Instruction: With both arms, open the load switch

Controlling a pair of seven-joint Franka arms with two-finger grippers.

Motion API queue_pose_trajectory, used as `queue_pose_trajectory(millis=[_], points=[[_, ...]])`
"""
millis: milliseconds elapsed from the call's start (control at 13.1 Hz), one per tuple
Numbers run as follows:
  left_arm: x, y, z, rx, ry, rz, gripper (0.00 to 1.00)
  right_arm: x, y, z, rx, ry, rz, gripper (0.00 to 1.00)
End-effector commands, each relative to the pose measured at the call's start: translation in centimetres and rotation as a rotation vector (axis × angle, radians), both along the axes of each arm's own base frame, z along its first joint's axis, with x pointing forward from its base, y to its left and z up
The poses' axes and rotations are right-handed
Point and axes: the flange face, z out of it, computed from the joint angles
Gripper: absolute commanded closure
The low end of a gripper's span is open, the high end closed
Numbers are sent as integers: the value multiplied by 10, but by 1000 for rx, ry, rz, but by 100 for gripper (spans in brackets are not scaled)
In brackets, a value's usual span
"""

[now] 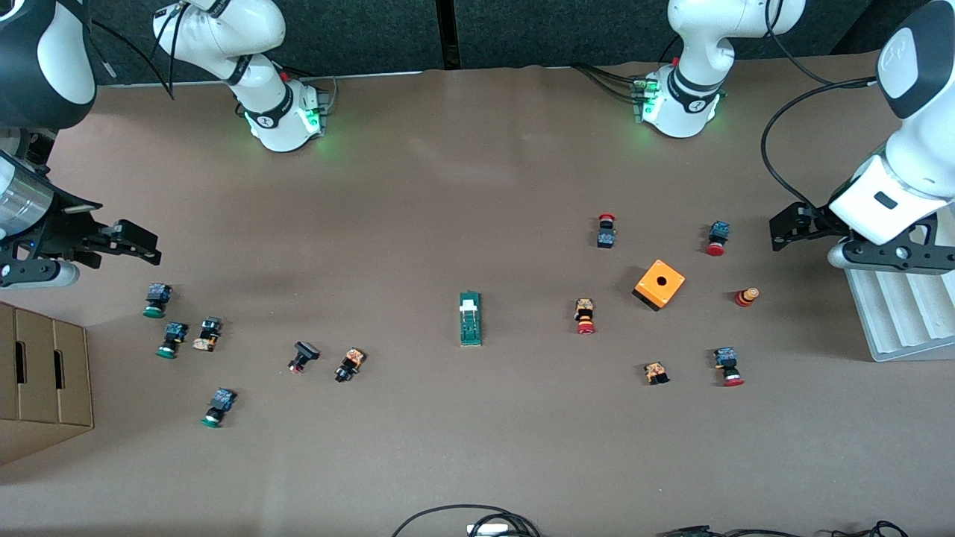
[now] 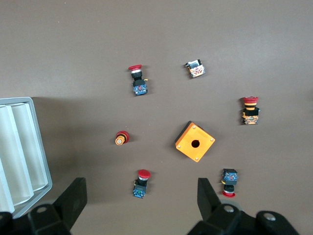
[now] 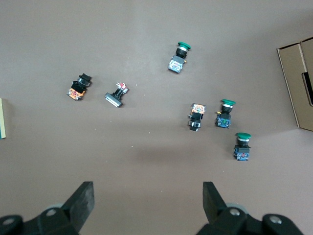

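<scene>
The load switch (image 1: 470,318), a narrow dark-green block with a white tab, lies flat near the middle of the table. Only its edge (image 3: 2,118) shows in the right wrist view, and it is out of the left wrist view. My right gripper (image 1: 145,246) hangs open over bare table at the right arm's end, with nothing between its fingers (image 3: 83,196). My left gripper (image 1: 777,231) hangs open at the left arm's end, well apart from the switch. Below its gap (image 2: 139,193) a red-capped push-button (image 2: 141,183) lies on the table, untouched.
Green-capped push-buttons (image 1: 157,300) lie scattered toward the right arm's end beside a cardboard box (image 1: 45,373). Red-capped push-buttons (image 1: 585,315) surround an orange cube box (image 1: 659,284) toward the left arm's end. A white ridged tray (image 1: 895,313) sits there too.
</scene>
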Motion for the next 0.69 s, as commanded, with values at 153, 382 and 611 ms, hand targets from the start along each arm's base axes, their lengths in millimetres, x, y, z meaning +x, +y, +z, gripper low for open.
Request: queue_pose_trajectory(millis=[153, 382, 611], points=[[-1, 3, 0, -1, 0, -18, 0, 4, -1, 3, -28, -9, 9, 0], [-2, 8, -1, 1, 3, -11, 0, 4, -1, 3, -28, -7, 10, 0], [-3, 10, 0, 2, 1, -8, 0, 4, 0, 2, -28, -3, 12, 0]])
